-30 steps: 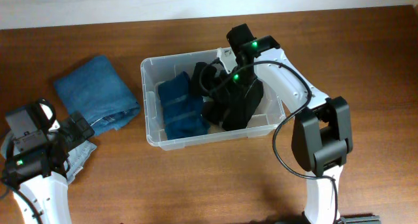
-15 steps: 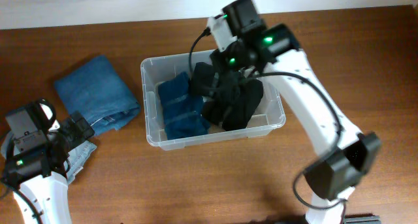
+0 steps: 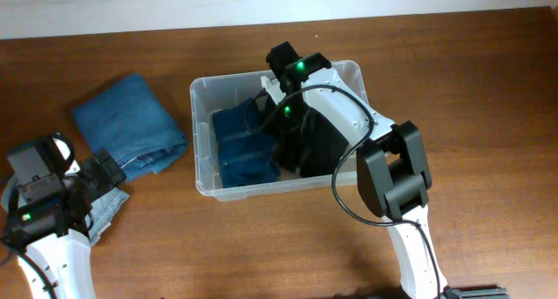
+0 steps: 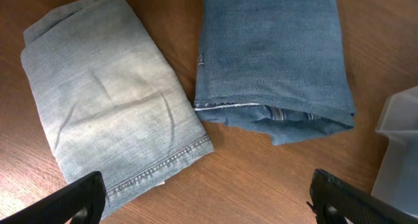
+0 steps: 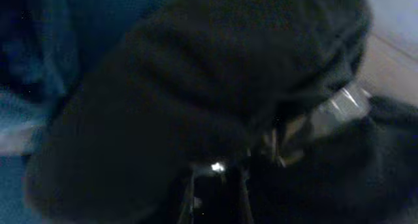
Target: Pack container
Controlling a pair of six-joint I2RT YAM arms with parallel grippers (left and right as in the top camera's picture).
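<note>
In the middle of the desk (image 3: 488,90), seen from overhead: the container (image 3: 201,151) stands upright with a folded dark blue garment (image 3: 241,146) on its left side and a black garment (image 3: 327,146) heaped on its right.

- The right gripper (image 3: 292,125) is down inside the tub, buried in the black cloth. Its wrist view shows mostly dark folds, so I cannot tell how its jaws stand.
- The left gripper (image 4: 208,199) hovers with its jaws spread wide and empty, above the folded blue jeans (image 4: 274,54) and the pale denim piece (image 4: 111,100).

Step in hand, as I judge it, is seating the black garment.
- Press it flat and low, against the right wall.
- Keep it off the blue piece.
- Lift straight up so no cloth snags.

No brand, label or writing can be read.
</note>
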